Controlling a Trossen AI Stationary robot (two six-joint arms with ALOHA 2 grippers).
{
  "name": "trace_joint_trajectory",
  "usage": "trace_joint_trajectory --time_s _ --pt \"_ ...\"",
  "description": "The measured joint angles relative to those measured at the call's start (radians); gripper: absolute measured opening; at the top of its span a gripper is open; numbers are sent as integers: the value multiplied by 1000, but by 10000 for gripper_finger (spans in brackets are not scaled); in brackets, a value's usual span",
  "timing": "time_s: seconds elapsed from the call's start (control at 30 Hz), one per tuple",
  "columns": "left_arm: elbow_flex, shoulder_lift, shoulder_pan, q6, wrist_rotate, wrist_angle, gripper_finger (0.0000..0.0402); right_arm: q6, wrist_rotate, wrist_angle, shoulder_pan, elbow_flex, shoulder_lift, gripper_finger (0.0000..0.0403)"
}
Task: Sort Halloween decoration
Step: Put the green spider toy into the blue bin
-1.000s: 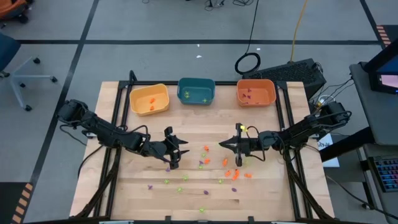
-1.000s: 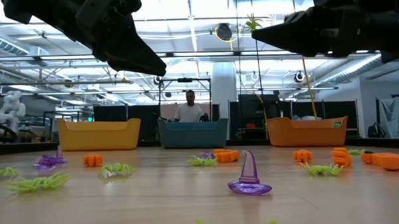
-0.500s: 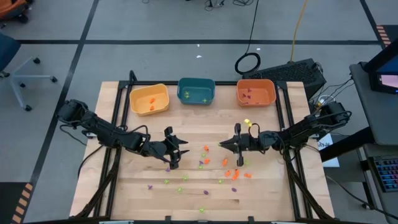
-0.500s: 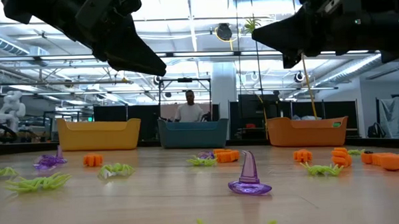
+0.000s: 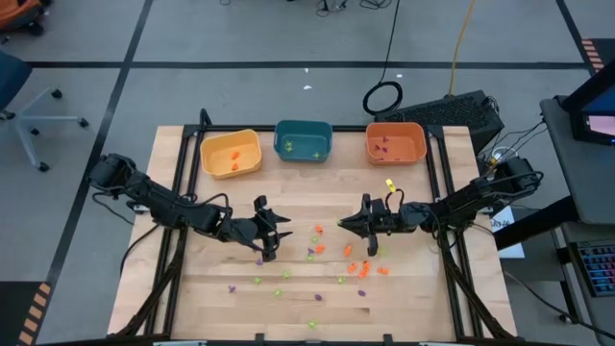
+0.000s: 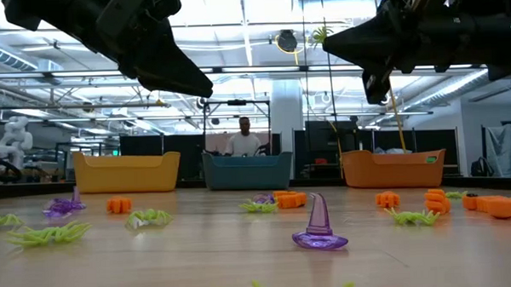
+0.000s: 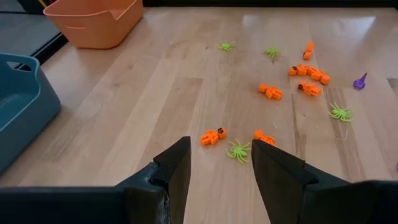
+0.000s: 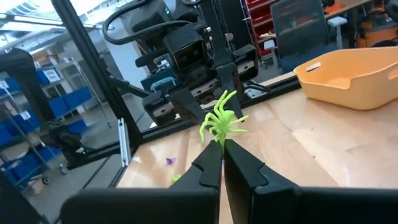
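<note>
The Halloween decoration lies scattered on the wooden table: orange pieces (image 5: pixel 363 268), light-green spiders (image 7: pixel 237 150) and purple ones, among them a witch hat (image 6: pixel 318 225). My right gripper (image 5: pixel 342 224) hovers above the table's middle, shut on a light-green spider (image 8: pixel 221 121); the low view shows the spider (image 6: pixel 322 30) too. My left gripper (image 5: pixel 288 234) hangs left of the middle, open with nothing between its fingers (image 7: pixel 176 168). It stays above the table, short of an orange piece (image 7: pixel 212 135). My right gripper pinches the spider's lower legs (image 8: pixel 218 138) between its two fingertips, at their free ends only. The fingers lie level and point toward the table's left. The spider sticks up above the fingertips, lifted clear of the table.
Three bins stand along the far edge: yellow (image 5: pixel 231 154) holding orange pieces, teal (image 5: pixel 304 140) holding green ones, orange (image 5: pixel 395 143) holding purple ones. A person (image 6: pixel 242 137) stands beyond the table. Black rails (image 5: pixel 179 183) run along both sides.
My right gripper has rolled about its own pointing line while staying in place. It has stayed shut on the spider.
</note>
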Motion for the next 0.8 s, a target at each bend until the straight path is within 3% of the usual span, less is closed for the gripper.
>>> trace_joint_trajectory --time_s 0.3,0.67,0.8 --pt "0 0 0 0 0 0 168 61 0 -1 1 0 0 0" --pt "0 0 0 0 0 0 168 25 11 -14 -2 0 0 0" --pt "0 0 0 0 0 0 168 -39 122 -30 -2 3 0 0"
